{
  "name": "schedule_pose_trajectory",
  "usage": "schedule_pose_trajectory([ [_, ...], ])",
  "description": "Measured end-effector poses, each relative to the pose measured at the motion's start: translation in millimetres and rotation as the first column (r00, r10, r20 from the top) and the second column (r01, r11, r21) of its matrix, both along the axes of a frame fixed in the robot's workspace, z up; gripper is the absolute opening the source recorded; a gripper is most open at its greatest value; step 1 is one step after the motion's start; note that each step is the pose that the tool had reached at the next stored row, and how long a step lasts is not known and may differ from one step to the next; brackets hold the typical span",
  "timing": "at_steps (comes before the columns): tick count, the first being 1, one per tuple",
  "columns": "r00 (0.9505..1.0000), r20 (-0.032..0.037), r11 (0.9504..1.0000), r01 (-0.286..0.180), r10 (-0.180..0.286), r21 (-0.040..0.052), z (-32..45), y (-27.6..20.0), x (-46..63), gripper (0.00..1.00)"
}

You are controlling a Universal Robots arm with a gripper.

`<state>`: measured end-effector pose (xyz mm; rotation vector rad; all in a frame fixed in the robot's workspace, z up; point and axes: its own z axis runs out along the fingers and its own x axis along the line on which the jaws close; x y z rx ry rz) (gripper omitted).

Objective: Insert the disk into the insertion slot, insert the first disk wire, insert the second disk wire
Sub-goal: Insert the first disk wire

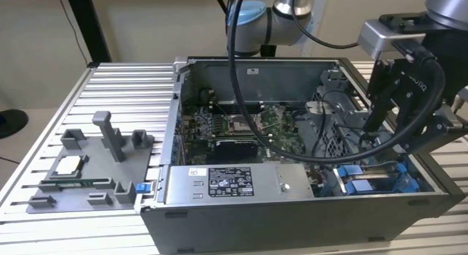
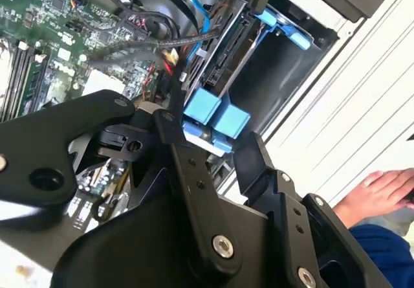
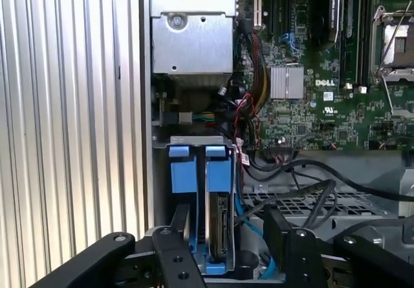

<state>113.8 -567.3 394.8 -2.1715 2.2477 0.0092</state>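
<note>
Tool [image 3: 229, 218] wide open, empty, straddling disk [image 3: 218, 236] standing in slot [image 1: 373, 181]; centre over it, press straight, mind loose cables [image 3: 304, 166].

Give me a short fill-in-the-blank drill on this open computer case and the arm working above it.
1. The plastic frame clipped around the disk is coloured ____.
2. The pincer hangs by the disk with its jaws ____.
3. In the second wrist view, a sleeve ends in a person's ____.
Missing words: blue; open; hand.
</note>
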Motion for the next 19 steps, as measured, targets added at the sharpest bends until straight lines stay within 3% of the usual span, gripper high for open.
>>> schedule_pose_trajectory([
  [6, 1.0, -0.0011, 1.0, 0.0, 0.0, 0.0003, 1.7, 0.0, 1.6, 1.0],
  [13, 1.0, -0.0031, 0.9999, 0.0, 0.0, 0.0135, -1.9, 0.1, 17.3, 1.0],
  [16, 0.9999, -0.013, 0.9992, -0.001, 0.002, 0.0389, -2.1, 0.3, 17.4, 1.0],
  [19, 0.9997, -0.0221, 0.9966, -0.004, 0.006, 0.0828, -2.1, 0.3, 17.3, 1.0],
])
